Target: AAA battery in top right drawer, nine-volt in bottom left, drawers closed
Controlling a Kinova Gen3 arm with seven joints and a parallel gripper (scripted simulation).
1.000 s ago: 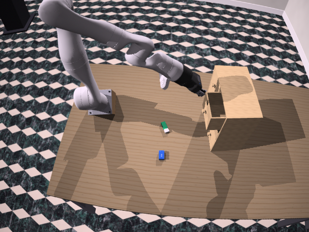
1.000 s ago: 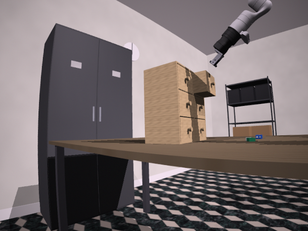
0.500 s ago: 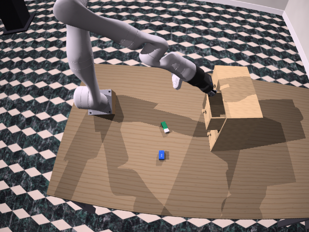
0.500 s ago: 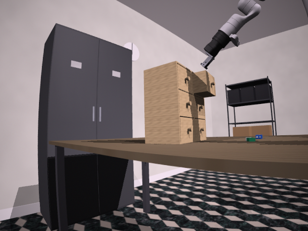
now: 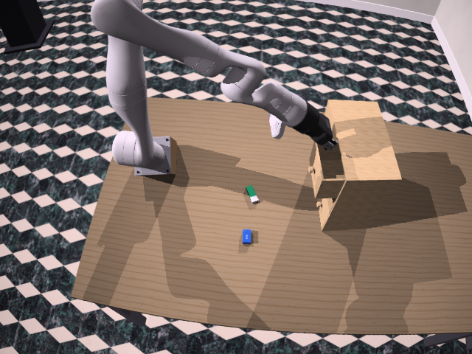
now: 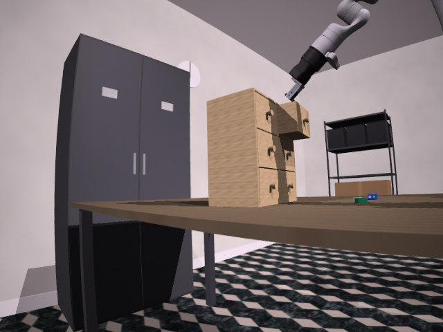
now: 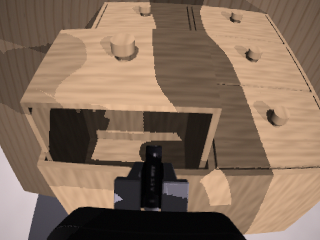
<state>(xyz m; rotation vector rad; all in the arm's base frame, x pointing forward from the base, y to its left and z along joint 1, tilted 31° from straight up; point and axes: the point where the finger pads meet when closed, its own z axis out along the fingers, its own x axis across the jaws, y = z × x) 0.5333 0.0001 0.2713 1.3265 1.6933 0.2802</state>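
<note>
AAA battery, slim and black (image 7: 152, 175), sits clamped between the gripper's fingers (image 5: 330, 144) (image 6: 290, 97), above the open top-right wooden drawer (image 5: 330, 189) (image 6: 303, 121) (image 7: 100, 90). Center it clear of the pale wooden chest's (image 5: 375, 148) (image 6: 232, 150) (image 7: 250, 200) edge, lower gently, then release.

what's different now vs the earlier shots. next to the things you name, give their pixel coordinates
The pincer (image 5: 330, 144) (image 6: 291, 96) (image 7: 152, 178) moved toward the chest (image 5: 367, 165) (image 6: 232, 150) (image 7: 250, 200) and slightly down, ending above the open top-right drawer (image 5: 331, 188) (image 6: 288, 115) (image 7: 100, 85). It holds the AAA battery (image 7: 152, 175); no grab or release shows. The chest, drawer, blue block (image 5: 246, 236) (image 6: 372, 196) and green-and-white block (image 5: 250, 191) (image 6: 360, 200) stayed put.
</note>
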